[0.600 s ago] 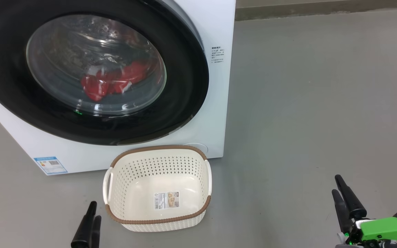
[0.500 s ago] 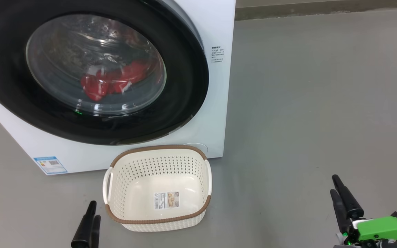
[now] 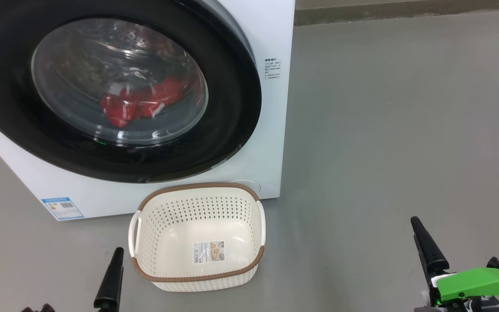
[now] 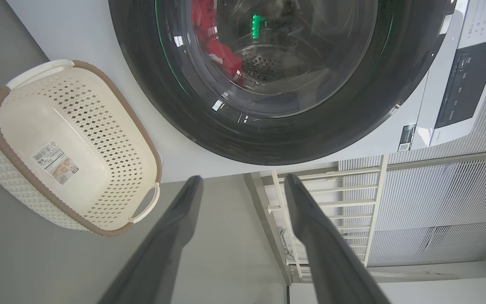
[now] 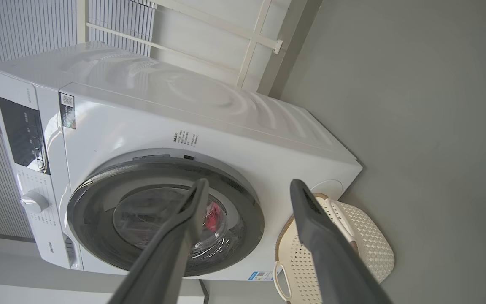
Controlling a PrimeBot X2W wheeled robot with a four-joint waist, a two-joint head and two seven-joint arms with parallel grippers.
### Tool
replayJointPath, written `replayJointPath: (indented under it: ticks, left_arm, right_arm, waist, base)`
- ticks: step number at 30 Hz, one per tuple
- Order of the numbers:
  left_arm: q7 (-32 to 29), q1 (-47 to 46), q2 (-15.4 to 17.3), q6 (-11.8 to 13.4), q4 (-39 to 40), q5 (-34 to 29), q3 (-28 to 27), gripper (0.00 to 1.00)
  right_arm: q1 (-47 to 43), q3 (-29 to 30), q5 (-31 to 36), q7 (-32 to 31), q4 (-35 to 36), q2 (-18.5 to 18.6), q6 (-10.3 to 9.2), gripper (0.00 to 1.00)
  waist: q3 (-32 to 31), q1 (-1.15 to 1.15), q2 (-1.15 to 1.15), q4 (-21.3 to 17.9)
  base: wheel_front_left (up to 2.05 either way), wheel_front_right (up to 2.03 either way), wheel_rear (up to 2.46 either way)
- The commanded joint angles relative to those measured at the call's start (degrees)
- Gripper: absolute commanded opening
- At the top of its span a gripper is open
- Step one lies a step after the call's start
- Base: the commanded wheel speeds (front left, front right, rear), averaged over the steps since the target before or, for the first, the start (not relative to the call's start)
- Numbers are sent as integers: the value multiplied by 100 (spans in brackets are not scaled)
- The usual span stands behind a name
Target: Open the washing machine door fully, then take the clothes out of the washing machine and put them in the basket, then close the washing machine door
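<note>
- Door [image 3: 102, 69]: fills the upper left of the head view and stands slightly ajar on the washer [image 3: 271, 34]. I judge it not yet fully open, so opening it is the step in hand.
- Clothes [image 3: 141, 104]: red, seen through the door, upper left of the frame.
- Basket [image 3: 197, 187]: bottom centre on the floor [image 3: 383, 130], just before the washer and below the door, with nothing in it yet.
- Left gripper [image 4: 243, 179]: fingers spread wide, holding nothing.
- Right gripper [image 5: 247, 182]: likewise wide and empty, well apart from the door.
- No handle can be made out, so find the latch side of the door before you commit.
- Hook a finger behind that edge and pull along the hinge's arc, not straight out.
- Carry the swing to its stop, and keep the arm clear of the basket.
</note>
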State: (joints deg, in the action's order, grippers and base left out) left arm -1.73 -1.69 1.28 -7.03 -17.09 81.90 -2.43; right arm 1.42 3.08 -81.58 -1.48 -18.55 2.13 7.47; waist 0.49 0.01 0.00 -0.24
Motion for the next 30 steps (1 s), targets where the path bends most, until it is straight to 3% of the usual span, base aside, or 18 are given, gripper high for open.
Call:
replayJointPath:
  ticks: [1, 28, 30]
  left_arm:
    - [75, -244, 99, -15, 184, -170, -44, 100]
    - [551, -357, 99, -24, 414, -2668, -103, 100]
    - [738, -370, 95, -28, 514, -3592, -130, 100]
  right_arm:
    - [296, -47, 168, 66, 139, 116, 1, 100]
    - [535, -505, 2671, 537, 169, 233, 1, 100]
    - [552, -466, 3524, 723, 271, 176, 1, 100]
  waist:
    - [0, -1, 0, -3]
    - [8, -1, 0, -29]
    - [-25, -1, 0, -35]
  base:
    - [0, 0, 0]
    - [0, 0, 0]
    - [0, 0, 0]
